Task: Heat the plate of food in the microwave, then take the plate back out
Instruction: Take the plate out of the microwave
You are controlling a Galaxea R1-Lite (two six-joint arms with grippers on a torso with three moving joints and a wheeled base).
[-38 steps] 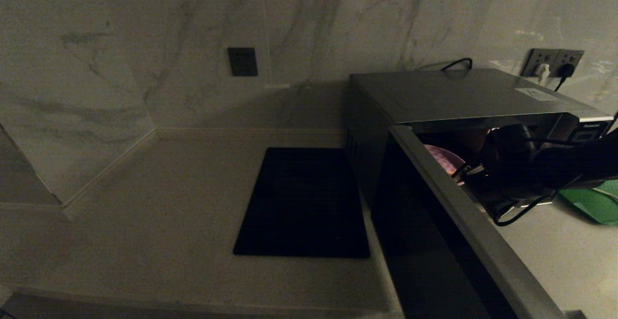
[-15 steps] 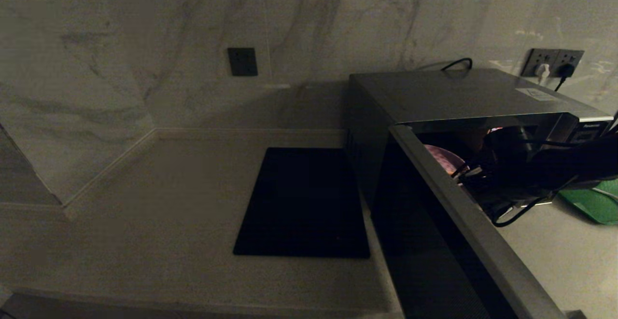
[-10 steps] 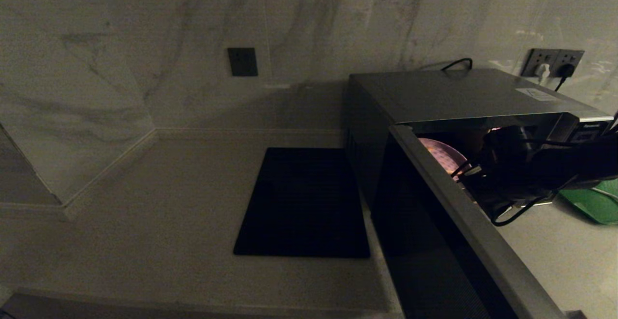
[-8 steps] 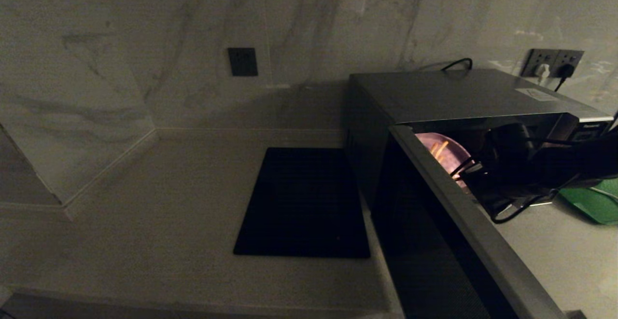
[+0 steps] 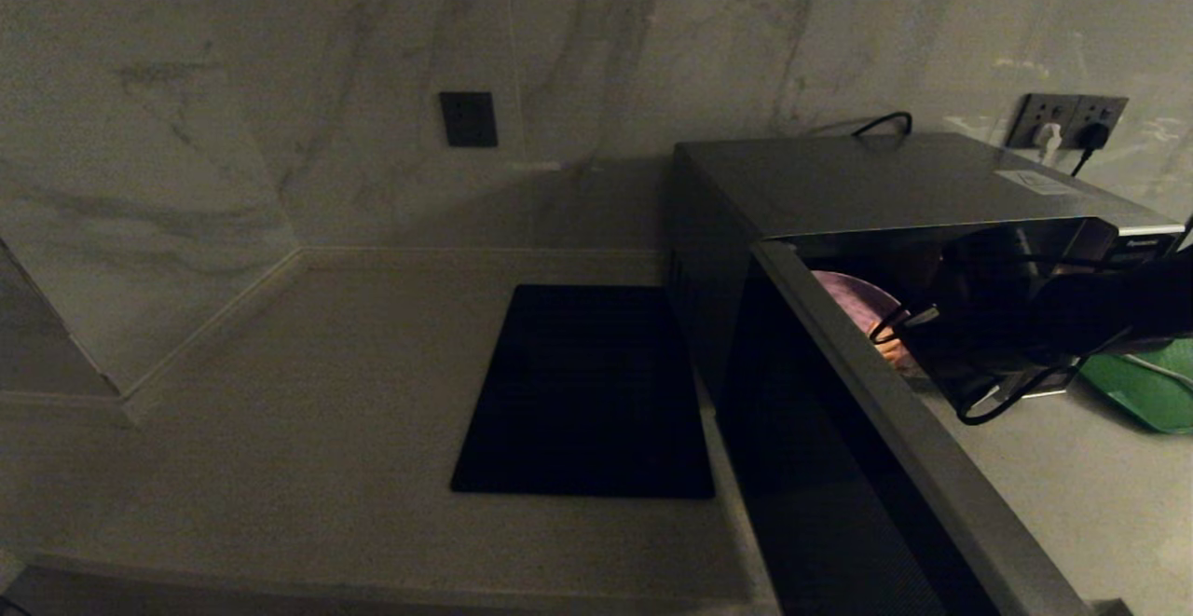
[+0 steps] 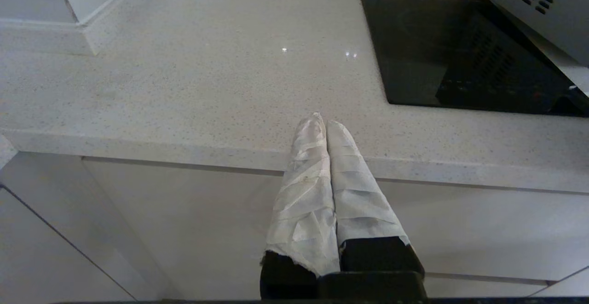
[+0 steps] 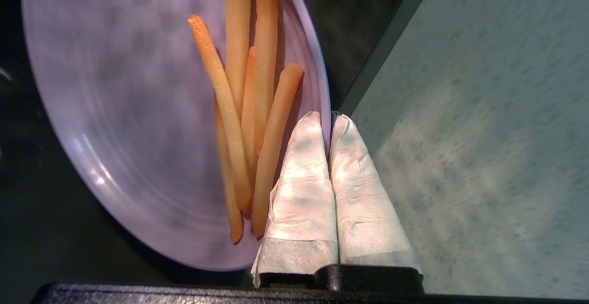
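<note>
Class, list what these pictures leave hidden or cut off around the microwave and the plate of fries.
- Microwave interior, head view: hidden by its open door and the right arm.
- Plate of food, head view: mostly hidden by the door.
- Right end effector: partly hidden in the head view.
- Green tray: cut off by the picture's edge.

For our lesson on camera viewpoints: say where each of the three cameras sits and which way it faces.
Head view: high up, looking down at the counter and open microwave; right arm reaching in.
Left wrist view: behind the shut left tool, facing the counter edge and black mat.
Right wrist view: behind the right tool, pinching the plate of food.
Head and left wrist views share the mat.
</note>
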